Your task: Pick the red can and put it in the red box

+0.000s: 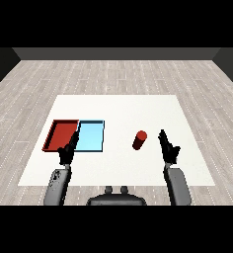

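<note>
While upright on the white table [118, 106], red can [139, 140] stands with long axis near vertical, top leaning slightly toward 1 o'clock. Sits at 3 o'clock of light blue tray [91, 137], well apart from it. Red tray [61, 134] touches the blue one on its 9 o'clock side. Right hand [168, 147] at 3 o'clock of can, near, not touching, fingers straight, holding nothing. Left hand [69, 148] over the seam between trays, at their 6 o'clock edge, fingers straight, also holding nothing.
</note>
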{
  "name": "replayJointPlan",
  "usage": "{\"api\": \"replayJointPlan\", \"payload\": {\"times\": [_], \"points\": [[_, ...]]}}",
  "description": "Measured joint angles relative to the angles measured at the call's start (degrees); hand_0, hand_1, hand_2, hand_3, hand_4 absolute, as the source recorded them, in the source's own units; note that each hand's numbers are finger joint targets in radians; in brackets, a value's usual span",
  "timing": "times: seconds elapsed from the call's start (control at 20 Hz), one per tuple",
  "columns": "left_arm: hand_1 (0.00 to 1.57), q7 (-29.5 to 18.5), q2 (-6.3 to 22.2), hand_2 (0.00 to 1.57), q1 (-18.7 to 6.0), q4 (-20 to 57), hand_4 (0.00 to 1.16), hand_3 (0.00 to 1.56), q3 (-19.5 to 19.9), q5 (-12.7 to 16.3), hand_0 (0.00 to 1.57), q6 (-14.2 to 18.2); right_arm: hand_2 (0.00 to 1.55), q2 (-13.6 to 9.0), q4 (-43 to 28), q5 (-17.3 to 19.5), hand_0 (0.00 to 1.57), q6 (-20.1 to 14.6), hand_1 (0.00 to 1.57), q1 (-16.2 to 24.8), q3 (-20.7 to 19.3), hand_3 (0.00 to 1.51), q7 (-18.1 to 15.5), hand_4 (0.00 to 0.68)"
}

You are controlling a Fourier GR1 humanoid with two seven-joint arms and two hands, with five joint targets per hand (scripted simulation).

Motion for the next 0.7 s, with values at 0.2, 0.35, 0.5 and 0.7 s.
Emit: {"api": "replayJointPlan", "payload": {"times": [0.2, 0.35, 0.5, 0.7], "points": [[0.00, -0.7, -0.3, 0.00, -0.4, 0.0, 0.00, 0.00, 0.5, 0.1, 0.00, -0.5, 0.00, -3.5, 0.7, -3.8, 0.00, 5.2, 0.00, 1.0, -4.3, 0.00, -1.8, 0.000], [0.00, -3.4, -1.0, 0.00, -1.9, -1.8, 0.00, 0.00, 0.9, 1.0, 0.00, -0.5, 0.00, -6.4, 1.5, -8.0, 0.00, 10.5, 0.00, 1.8, -7.8, 0.00, -6.2, 0.000], [0.00, -10.5, -2.0, 0.00, -2.6, -5.0, 0.00, 0.00, 2.1, 3.0, 0.00, -1.0, 0.00, -7.7, 0.4, -11.4, 0.00, 15.2, 0.00, 2.5, -10.1, 0.00, -12.9, 0.000], [0.00, -18.6, -2.1, 0.00, -1.9, -4.8, 0.00, 0.00, 3.5, 4.5, 0.00, -2.8, 0.00, -10.2, 2.3, -15.0, 0.00, 21.0, 0.00, 3.0, -13.6, 0.00, -18.7, 0.000]]}}
